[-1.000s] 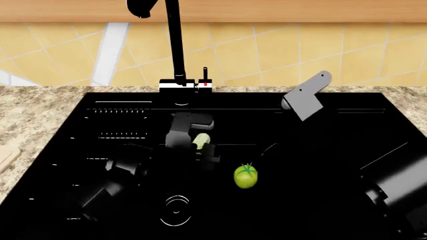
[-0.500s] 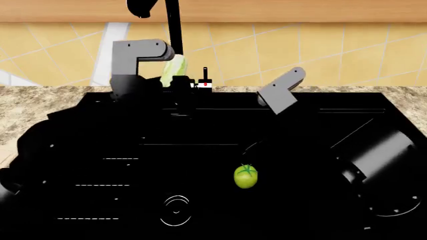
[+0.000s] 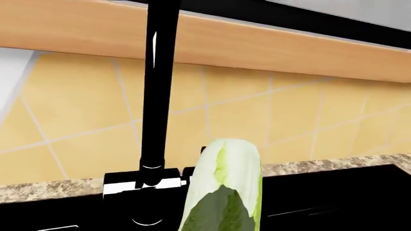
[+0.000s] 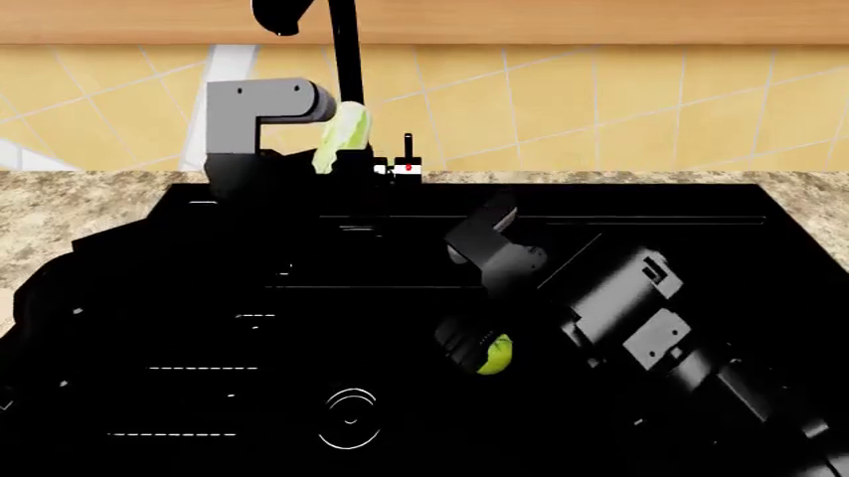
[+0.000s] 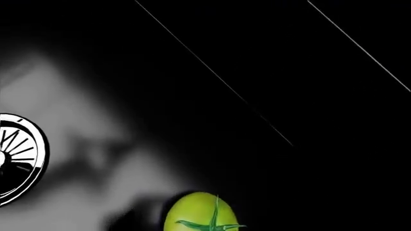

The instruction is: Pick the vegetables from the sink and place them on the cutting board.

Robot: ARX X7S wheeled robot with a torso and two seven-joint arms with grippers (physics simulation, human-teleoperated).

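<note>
So, biggest first: sink [image 4: 796, 258], a glossy black basin with thin white ridge lines, fills most of the head view, set in a speckled granite counter [image 4: 80, 209] with a yellow tiled wall behind. Tall black faucet [image 4: 348, 79] rises at the back rim of the sink; in the left wrist view it stands just beside the leaf. Right arm, black and bulky, reaches in from the lower right of the head view down into the basin, and the right hand [image 4: 480, 350] sits low right at the tomato [image 4: 495, 355], covering part of it; only a yellow-green sliver shows there. Cannot tell if its fingers are spread or pressed together, they are black on black. Right wrist view shows the tomato on the sink floor, dark green stem star on top, well apart from the round drain [image 5: 16, 159]. Left arm is raised at the back left of the sink, grey link up against the tiles. Left hand [image 4: 332, 149] is pinching the cabbage piece [image 3: 224, 187], pale green and elongated, held up in the air above the sink's back rim, just beside the faucet stem, roughly upright with a slight tilt. Drain also shows in the head view as white rings near the front of the basin. Cutting board is not seen in any view.
</note>
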